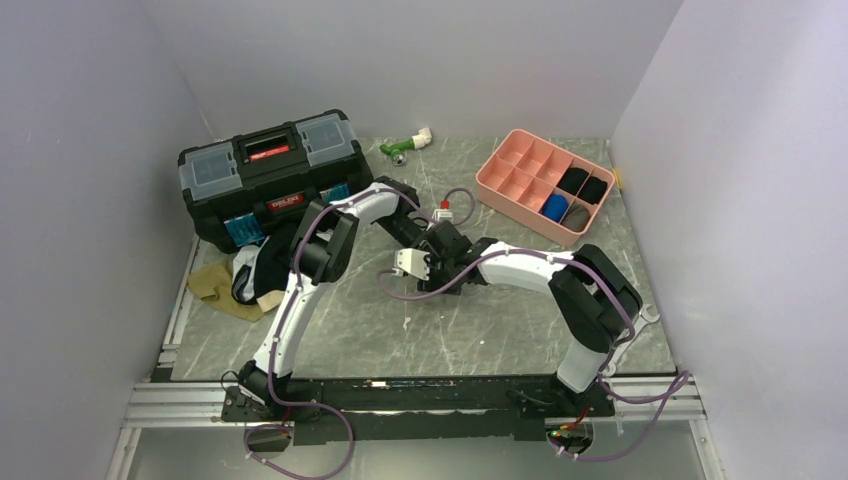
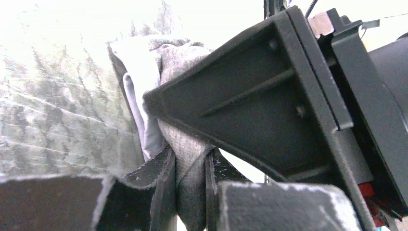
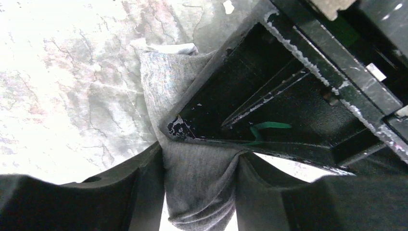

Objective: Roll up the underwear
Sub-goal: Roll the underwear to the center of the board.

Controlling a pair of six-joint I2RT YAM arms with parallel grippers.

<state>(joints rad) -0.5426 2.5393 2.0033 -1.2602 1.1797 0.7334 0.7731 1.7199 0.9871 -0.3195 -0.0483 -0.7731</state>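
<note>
A grey brief with a pale waistband is between both grippers at mid-table; it is hidden in the top view by the two gripper heads. My left gripper [image 1: 432, 250] [image 2: 188, 192] is shut on the grey cloth [image 2: 185, 159]. My right gripper [image 1: 440, 262] [image 3: 199, 192] is closing on the same grey brief [image 3: 197, 178], and the two grippers touch. More underwear, olive-tan, white and black, lies in a pile [image 1: 245, 278] at the left. Rolled black and blue pieces [image 1: 575, 195] sit in the pink tray [image 1: 520, 170].
A black toolbox [image 1: 268, 172] stands at the back left, close behind the left arm. A green and white fitting [image 1: 405, 145] lies near the back wall. White walls close in the marbled table [image 1: 400, 330] on three sides.
</note>
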